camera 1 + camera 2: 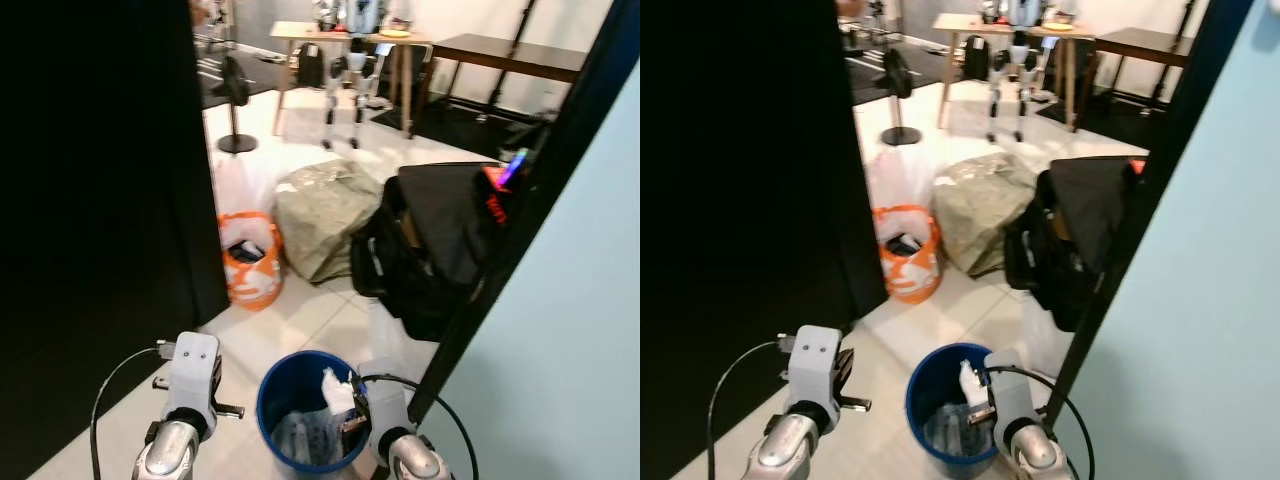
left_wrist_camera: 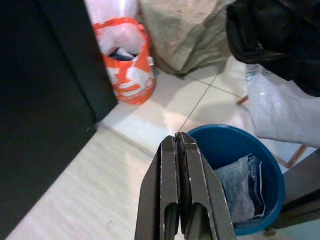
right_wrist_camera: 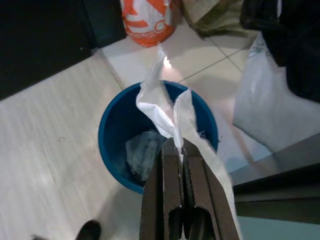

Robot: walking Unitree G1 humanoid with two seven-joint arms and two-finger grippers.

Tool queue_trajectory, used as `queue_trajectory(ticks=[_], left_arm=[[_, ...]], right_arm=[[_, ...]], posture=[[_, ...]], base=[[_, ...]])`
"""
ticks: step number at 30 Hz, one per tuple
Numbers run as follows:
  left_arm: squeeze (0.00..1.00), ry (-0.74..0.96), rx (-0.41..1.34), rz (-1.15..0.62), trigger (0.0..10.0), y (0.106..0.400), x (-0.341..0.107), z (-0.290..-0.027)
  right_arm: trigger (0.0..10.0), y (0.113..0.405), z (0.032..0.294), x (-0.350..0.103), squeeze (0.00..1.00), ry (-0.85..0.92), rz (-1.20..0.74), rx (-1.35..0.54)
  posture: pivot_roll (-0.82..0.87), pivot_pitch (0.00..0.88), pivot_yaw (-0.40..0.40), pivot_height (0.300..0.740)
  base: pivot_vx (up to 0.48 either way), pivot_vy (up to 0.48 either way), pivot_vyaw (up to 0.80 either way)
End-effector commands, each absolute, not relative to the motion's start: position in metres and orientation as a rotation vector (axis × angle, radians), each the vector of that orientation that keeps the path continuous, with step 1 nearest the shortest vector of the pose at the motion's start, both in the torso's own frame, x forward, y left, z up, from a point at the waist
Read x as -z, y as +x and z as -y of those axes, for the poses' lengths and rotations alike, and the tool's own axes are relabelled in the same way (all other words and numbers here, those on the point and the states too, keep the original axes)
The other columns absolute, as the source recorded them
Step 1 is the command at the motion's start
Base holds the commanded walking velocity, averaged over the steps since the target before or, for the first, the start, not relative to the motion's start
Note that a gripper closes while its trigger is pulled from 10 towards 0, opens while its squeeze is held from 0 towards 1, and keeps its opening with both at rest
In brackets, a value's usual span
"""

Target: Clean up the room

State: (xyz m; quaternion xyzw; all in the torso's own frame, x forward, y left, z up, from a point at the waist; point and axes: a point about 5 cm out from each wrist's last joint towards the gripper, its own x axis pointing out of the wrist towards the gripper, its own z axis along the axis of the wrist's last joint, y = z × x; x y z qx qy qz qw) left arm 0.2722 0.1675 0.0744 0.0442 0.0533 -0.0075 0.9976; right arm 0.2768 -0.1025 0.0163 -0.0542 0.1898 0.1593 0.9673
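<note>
While our right gripper [image 3: 178,148] pinches the crumpled white paper [image 3: 165,107] right above the blue bin [image 3: 114,135], we judge the step to be the drop, so we should spread the fingers only once the scrap hangs wholly inside the rim. Our left gripper [image 2: 179,142], clenched on nothing, hovers just beside the bin, away from the drop.

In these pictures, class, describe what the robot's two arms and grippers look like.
Both arms are silver metal with rounded joints. The left arm ends in a pale boxy wrist block; a thin black cable loops from each. The left gripper and right gripper each have two long black fingers.
</note>
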Motion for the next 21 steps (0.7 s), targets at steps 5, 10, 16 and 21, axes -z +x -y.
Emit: queue_trajectory(ticks=[5, 10, 16, 21], left_arm=[[0.00, 0.089, 0.002, -0.126, 10.0, 0.2686, -0.0710, -0.1700], [0.00, 0.083, 0.003, -0.129, 10.0, 0.2681, -0.0702, -0.1698], [0.00, 0.086, 0.011, -0.143, 10.0, 0.2674, -0.0685, -0.1690], [0.00, 0.094, 0.016, -0.151, 10.0, 0.2667, -0.0675, -0.1684]], right_arm=[[10.0, 0.2711, 0.0995, -0.0093, 0.00, -0.114, -0.416, -0.342], [10.0, 0.2708, 0.0999, -0.0092, 0.00, -0.116, -0.417, -0.340], [10.0, 0.2711, 0.1004, -0.0092, 0.00, -0.119, -0.417, -0.337], [10.0, 0.2709, 0.1006, -0.0090, 0.00, -0.121, -0.418, -0.336]], posture=[[0.07, 0.127, -0.047, 0.740], [0.07, 0.130, -0.047, 0.740], [0.07, 0.131, -0.047, 0.740], [0.07, 0.132, -0.047, 0.740]], base=[[0.285, 0.000, 0.00], [0.220, 0.000, 0.00], [0.000, 0.000, 0.00], [0.000, 0.000, 0.00]])
